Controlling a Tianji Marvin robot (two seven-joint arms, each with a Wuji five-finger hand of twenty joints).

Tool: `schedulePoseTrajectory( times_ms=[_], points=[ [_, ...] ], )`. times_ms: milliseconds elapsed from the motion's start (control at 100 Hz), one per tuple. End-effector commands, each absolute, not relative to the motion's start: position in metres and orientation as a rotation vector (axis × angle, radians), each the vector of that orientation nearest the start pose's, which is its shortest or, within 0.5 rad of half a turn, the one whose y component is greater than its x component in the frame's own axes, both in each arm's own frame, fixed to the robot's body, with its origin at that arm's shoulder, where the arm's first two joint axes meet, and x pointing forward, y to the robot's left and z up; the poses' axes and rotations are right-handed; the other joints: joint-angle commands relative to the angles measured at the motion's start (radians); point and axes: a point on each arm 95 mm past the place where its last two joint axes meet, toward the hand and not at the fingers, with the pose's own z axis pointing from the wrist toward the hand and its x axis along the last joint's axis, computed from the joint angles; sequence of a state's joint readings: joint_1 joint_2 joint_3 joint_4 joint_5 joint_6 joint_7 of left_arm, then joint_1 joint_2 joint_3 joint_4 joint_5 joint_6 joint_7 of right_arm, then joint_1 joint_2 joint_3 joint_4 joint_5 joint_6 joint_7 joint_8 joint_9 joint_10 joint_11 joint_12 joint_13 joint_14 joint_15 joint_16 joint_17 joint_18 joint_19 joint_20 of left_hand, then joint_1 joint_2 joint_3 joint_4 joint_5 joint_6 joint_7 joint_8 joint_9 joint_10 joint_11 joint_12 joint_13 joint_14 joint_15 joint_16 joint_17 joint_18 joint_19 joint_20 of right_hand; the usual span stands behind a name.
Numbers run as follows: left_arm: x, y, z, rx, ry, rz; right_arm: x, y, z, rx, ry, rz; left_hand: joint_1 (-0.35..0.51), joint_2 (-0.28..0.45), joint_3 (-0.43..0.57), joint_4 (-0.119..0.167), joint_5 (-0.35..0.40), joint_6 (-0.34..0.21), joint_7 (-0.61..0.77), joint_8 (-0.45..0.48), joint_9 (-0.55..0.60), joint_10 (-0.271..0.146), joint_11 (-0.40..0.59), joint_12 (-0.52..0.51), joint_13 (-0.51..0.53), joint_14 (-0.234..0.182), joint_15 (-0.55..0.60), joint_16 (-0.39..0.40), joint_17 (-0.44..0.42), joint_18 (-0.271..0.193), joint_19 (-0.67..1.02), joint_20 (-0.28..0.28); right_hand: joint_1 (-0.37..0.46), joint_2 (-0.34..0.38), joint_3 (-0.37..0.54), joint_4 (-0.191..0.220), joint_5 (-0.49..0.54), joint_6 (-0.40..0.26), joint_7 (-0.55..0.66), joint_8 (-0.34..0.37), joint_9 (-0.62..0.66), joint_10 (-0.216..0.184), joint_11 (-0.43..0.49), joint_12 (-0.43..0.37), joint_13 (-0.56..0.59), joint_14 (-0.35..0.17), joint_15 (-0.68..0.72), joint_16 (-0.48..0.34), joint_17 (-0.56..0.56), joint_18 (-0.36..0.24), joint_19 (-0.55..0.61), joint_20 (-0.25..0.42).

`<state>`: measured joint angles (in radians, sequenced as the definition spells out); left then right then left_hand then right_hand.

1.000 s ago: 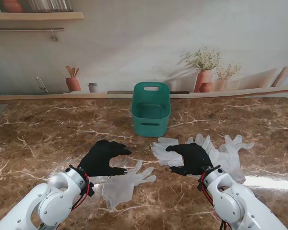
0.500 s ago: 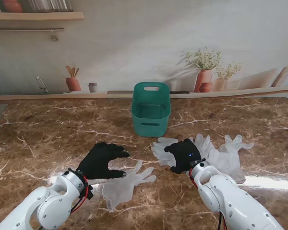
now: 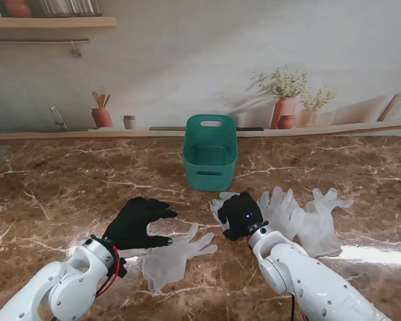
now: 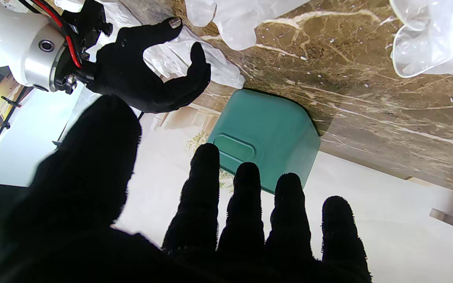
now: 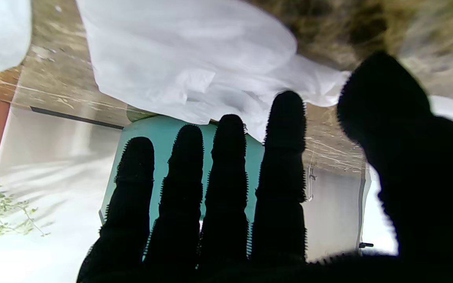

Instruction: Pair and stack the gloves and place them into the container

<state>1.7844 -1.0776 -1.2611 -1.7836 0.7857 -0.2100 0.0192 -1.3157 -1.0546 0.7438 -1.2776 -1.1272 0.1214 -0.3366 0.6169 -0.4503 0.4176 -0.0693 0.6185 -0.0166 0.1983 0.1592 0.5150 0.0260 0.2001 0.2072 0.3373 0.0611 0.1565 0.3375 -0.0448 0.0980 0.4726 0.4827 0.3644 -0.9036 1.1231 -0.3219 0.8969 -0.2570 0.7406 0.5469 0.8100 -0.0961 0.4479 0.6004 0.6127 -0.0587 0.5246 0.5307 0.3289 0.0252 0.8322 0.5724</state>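
Stand view: no legible writing on teal container or gloves.

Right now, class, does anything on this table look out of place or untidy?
Yes: the translucent gloves lie loose and unpaired. One glove lies alone near the left hand; a crumpled, overlapping heap lies beside the right hand. The green container looks empty.

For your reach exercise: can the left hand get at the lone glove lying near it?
Probably yes: the left hand hovers open beside the glove, with nothing between them.
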Motion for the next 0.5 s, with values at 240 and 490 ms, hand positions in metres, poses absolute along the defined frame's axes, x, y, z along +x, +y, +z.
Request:
schedulePoseTrajectory(
  times_ms=[240,490],
  points=[
    [0.3283,-0.0248,-0.3255,-1.337,1.521,-1.840,0.4023,0.0428,-0.4104,0.816,1.683,1.334,-0.023,0.011,-0.013,-0.013,0.000,0.000,0.001,0.007,-0.031,-0.022,-0.013,-0.017,-0.036,-0.051,-0.035,-0.011,-0.008,-0.028,-0.035,0.025,0.172,0.081,-0.015,0.017,0.085,-0.031,0.247,-0.129,0.096,-0.037,0.028,0.008,0.072,-0.027,0.019,0.013,0.034,0.004,0.076,0.027],
    [0.3274,-0.0238,-0.3255,-1.346,1.508,-1.838,0.4005,0.0410,-0.4050,0.863,1.649,1.360,-0.027,0.035,-0.028,-0.013,-0.003,0.008,-0.003,0.005,-0.028,-0.019,-0.012,-0.016,-0.034,-0.050,-0.034,-0.011,-0.008,-0.025,-0.035,0.029,0.084,0.189,0.153,0.079,0.033,-0.073,0.141,0.369,0.037,-0.046,0.066,0.157,0.027,-0.042,0.042,0.025,0.011,-0.021,0.075,0.034]
  ],
)
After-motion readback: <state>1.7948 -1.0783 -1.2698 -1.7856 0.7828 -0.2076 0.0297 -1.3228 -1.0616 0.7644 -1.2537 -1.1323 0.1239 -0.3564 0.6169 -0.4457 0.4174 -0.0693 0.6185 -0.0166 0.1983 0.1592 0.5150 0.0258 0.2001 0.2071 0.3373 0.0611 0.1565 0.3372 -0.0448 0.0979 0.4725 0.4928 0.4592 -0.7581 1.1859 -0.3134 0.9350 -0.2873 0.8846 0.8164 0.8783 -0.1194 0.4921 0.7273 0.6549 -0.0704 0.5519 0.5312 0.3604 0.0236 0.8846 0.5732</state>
